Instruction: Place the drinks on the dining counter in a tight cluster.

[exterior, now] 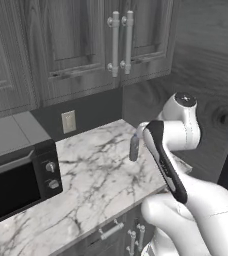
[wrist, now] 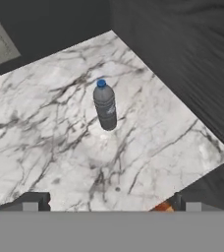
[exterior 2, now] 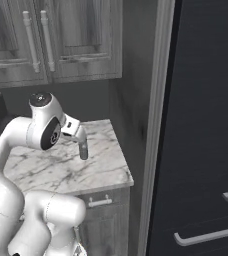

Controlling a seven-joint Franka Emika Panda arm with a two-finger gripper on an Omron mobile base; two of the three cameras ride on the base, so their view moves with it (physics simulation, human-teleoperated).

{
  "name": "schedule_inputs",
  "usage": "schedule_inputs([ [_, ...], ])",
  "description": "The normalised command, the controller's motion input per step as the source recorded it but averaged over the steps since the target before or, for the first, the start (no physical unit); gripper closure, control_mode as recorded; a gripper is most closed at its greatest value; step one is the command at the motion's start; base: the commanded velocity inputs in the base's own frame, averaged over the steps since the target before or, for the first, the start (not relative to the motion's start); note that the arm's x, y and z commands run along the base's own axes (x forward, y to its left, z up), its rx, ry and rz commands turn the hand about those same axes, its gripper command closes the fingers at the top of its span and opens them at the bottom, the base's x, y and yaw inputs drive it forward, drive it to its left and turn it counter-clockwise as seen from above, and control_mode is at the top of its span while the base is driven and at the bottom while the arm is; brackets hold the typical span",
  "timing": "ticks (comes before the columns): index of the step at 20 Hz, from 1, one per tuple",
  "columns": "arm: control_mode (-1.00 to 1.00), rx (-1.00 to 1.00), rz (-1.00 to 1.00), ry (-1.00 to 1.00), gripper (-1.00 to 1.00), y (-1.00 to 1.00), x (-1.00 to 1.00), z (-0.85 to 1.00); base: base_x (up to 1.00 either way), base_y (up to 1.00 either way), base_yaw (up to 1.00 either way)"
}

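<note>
Marble veined in grey covered the desk (wrist: 148,147) under dark wood cabinets, and the small grey bottle (wrist: 105,106) stood upright near its far right part, close to the dark side wall and well apart from the microwave (exterior: 16,182) at the left. It looked like light, smooth plastic, slippery and easy to tip, so the mid-body below the blue cap seemed the safest hold. Above it the claw (wrist: 111,203) hung fully spread, holding nothing.

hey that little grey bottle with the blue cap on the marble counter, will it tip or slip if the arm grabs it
The grey bottle stands upright, tall and narrow, so a push near its blue cap would probably tip it. Its round, smooth-looking body might slip or roll once down. It looks small, likely light.
</note>
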Motion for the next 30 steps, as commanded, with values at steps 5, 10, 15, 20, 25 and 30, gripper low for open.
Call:
schedule_inputs([
  [5,-1.00,-0.05,0.00,-0.08,-1.00,-0.07,0.46,-0.29,0.00,0.00,0.00],
  [10,-1.00,0.00,0.00,-0.02,-1.00,0.08,0.14,-0.36,0.00,0.00,0.00],
  [15,-1.00,0.00,0.00,0.02,-1.00,0.14,0.12,-0.12,0.00,0.00,0.00],
  [20,-1.00,-0.03,0.00,0.05,-1.00,0.08,0.35,0.00,0.00,0.00,0.00],
  [25,-1.00,-0.04,0.00,0.06,-1.00,0.02,0.44,0.00,0.00,0.00,0.00],
  [30,-1.00,-0.02,0.00,0.02,-1.00,0.00,0.26,0.00,0.00,0.00,0.00],
])
